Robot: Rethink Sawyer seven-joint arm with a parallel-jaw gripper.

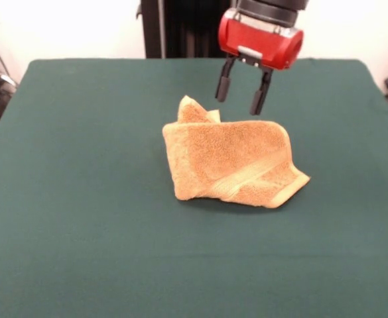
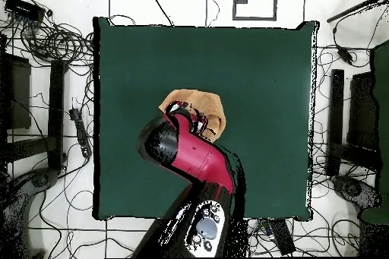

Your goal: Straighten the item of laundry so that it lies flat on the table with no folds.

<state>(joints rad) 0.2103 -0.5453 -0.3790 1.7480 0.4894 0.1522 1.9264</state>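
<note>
The orange-tan terry towel (image 1: 230, 162) lies folded and bunched near the middle of the dark green table (image 1: 81, 199). One corner sticks up at its far left, and a woven border band runs along its lower right. In the overhead view the towel (image 2: 199, 104) is partly hidden under the arm. My gripper (image 1: 241, 97) hangs just above the towel's far edge, open and empty, with its two black fingers (image 1: 223, 87) apart. It also shows in the overhead view (image 2: 190, 117), over the towel's near side. No white tag shows.
The red and black arm (image 2: 194, 157) reaches in over the table from the robot's base. Cables and stands lie on the floor around the table (image 2: 45, 43). The green cloth extends well beyond the towel on all sides.
</note>
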